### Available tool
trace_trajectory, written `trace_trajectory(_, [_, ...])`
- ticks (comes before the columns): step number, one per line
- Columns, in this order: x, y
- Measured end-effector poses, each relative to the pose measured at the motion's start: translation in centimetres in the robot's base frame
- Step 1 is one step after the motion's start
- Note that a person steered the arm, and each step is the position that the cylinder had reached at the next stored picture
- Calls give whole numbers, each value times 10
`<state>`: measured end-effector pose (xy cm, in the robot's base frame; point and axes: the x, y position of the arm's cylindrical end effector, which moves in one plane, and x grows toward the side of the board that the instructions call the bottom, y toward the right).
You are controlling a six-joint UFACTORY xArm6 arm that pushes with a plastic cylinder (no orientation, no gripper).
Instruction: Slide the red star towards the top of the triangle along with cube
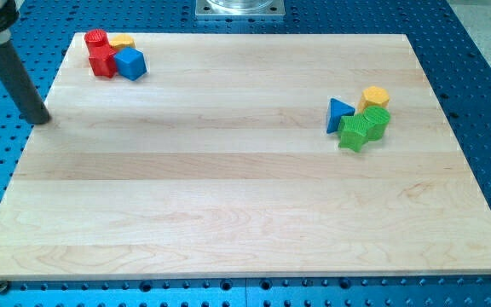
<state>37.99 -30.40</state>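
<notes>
yellow hexagon [375,96], green blocks [364,127], wooden board [245,213]

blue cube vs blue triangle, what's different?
The blue cube sits at the board's top left, touching the red star; the blue triangle sits at the view's right beside the green blocks. The cube shows square faces, the triangle a pointed wedge. Both are blue and far from my tip.

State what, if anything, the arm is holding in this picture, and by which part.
Nothing is held. My tip ends a bare rod, off the board's left edge, apart from the red star and blue cube.
</notes>
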Motion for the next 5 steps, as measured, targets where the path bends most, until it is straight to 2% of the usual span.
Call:
trace_trajectory(1, [-72,11])
trace_trajectory(2, [-111,24])
trace_trajectory(3, [-94,108])
trace_trajectory(4, [-60,215])
trace_trajectory(5, [-53,197])
